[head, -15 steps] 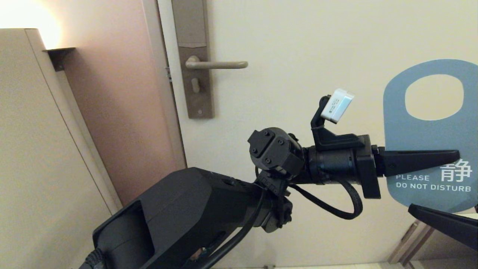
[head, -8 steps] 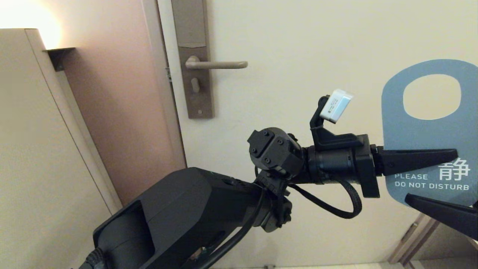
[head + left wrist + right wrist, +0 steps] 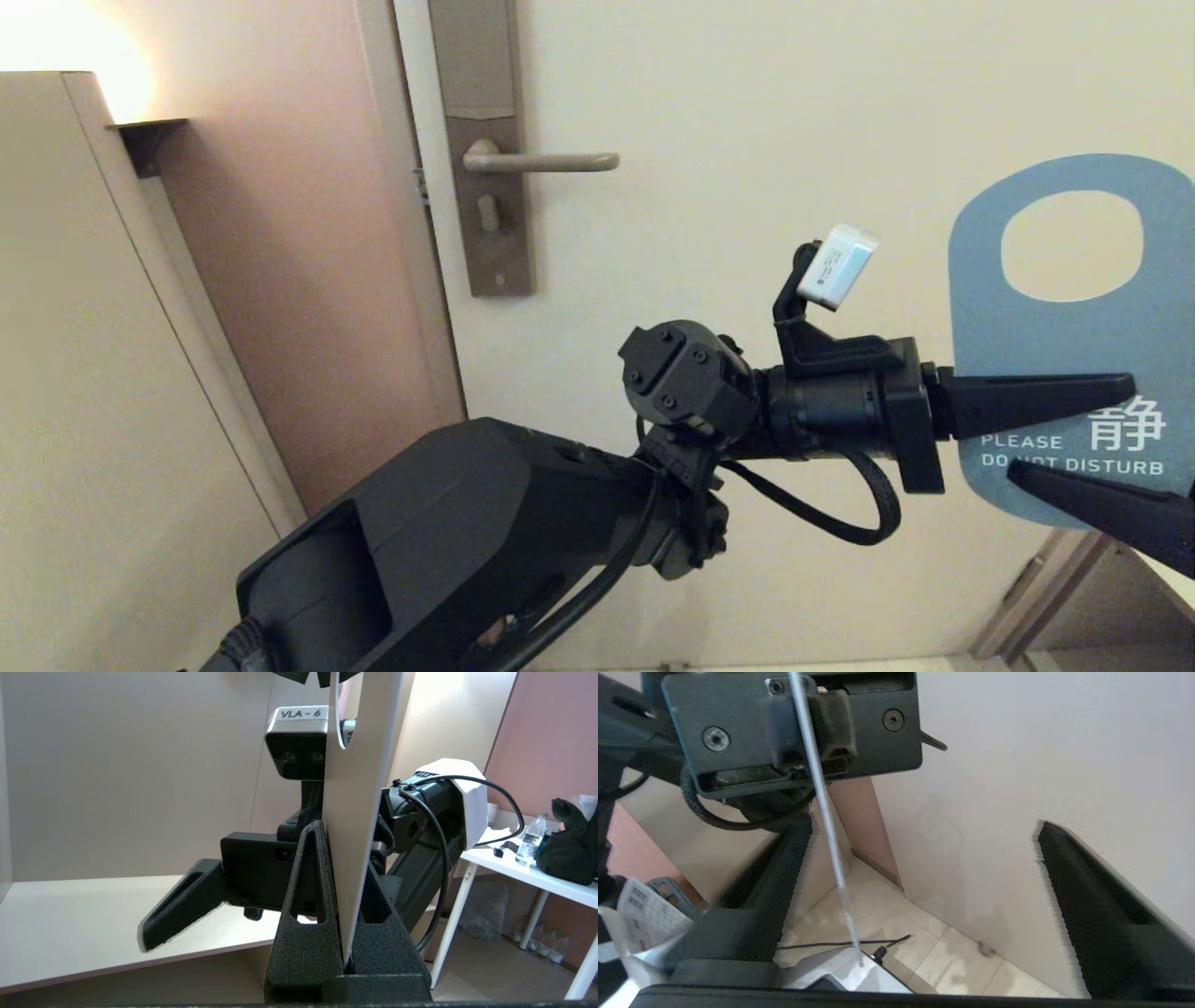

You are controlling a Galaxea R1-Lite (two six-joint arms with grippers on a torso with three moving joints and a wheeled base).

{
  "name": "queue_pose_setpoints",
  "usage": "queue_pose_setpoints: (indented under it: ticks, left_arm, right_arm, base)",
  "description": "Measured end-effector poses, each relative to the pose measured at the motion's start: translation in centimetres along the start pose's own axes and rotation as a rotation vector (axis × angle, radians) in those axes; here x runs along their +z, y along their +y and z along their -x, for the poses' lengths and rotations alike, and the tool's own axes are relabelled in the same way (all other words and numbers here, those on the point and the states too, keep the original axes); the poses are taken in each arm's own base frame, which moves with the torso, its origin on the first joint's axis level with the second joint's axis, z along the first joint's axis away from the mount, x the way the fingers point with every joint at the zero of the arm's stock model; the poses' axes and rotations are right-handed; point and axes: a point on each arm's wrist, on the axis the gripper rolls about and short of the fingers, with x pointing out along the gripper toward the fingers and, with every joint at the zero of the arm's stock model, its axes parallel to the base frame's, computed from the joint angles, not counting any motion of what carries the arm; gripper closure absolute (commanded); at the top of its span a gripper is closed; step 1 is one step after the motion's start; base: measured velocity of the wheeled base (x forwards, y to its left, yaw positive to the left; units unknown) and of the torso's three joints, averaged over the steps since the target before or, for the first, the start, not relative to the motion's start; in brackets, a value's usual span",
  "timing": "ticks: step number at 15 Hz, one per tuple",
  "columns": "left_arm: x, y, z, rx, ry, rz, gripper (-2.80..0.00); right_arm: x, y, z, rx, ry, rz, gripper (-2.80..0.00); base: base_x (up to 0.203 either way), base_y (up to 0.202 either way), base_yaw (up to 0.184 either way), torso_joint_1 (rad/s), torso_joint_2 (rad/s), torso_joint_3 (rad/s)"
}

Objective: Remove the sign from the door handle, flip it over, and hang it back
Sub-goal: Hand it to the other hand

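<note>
While the left gripper [image 3: 1116, 387] reaches out level toward the right side of the head view, its jaws are pressed together on the sign [image 3: 1055, 345], pinching the card across its lower half, just above the white lettering. Sign held upright, blue "DO NOT DISTURB" face toward the head camera, oval hole above the clamped fingers. Card hangs free in front of the pale door [image 3: 747, 112], off the hardware.

Left wrist view: sign [image 3: 355, 812] seen edge-on, a thin pale slab rising from between the two black fingers [image 3: 306, 877], which meet it on both sides.

Right gripper [image 3: 1106, 509] comes in from the lower right corner of the head view, just below the left gripper, one dark finger crossing the bottom edge of the card. Right wrist view: its jaws stand spread wide, sign [image 3: 817, 788] running as a thin line between the fingers [image 3: 1087, 891], closer to one finger than the other; contact with either cannot be made out.

Door handle [image 3: 546, 161] sits well up and away from both grippers, bare, a level beige lever on a tall brown backplate [image 3: 485, 140]. Brownish wall panel [image 3: 308, 280] beyond the door frame; white table [image 3: 528, 872] with a bottle [image 3: 525, 840] visible past the left gripper in its wrist view.
</note>
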Motion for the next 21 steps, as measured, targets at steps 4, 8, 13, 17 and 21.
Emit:
queue_pose_setpoints:
  ticks: [4, 8, 13, 17, 21]
  left_arm:
    - [-0.1, 0.1, 0.1, 0.002, 0.0, 0.001, 0.0]
    - [-0.1, 0.2, 0.2, 0.009, -0.005, 0.009, 0.0]
    - [-0.7, 0.5, 0.2, 0.01, 0.002, 0.025, 0.0]
    - [-0.8, 0.5, 0.2, 0.012, 0.001, 0.027, 0.0]
    - [-1.6, 0.4, 0.0, 0.032, -0.007, 0.049, 0.0]
  right_arm:
    - [0.0, -0.1, -0.1, 0.004, 0.005, -0.002, 0.0]
    - [-0.1, 0.0, -0.1, 0.013, 0.009, -0.004, 0.0]
    - [-0.3, 0.0, 0.1, 0.007, 0.006, -0.003, 0.0]
    - [-0.4, 0.1, 0.2, 0.006, 0.004, -0.001, 0.0]
    - [-1.1, 0.0, 0.3, -0.004, 0.016, -0.006, 0.0]
  base:
    - [0.0, 0.0, 0.0, 0.0, 0.0, 0.0]
    - [0.0, 0.0, 0.0, 0.0, 0.0, 0.0]
    - [0.156, 0.0, -0.004, -0.001, 0.01, 0.003]
    - [0.189, 0.0, -0.003, -0.001, 0.0, 0.0]
    - [0.166, 0.0, -0.005, 0.009, 0.0, 0.004]
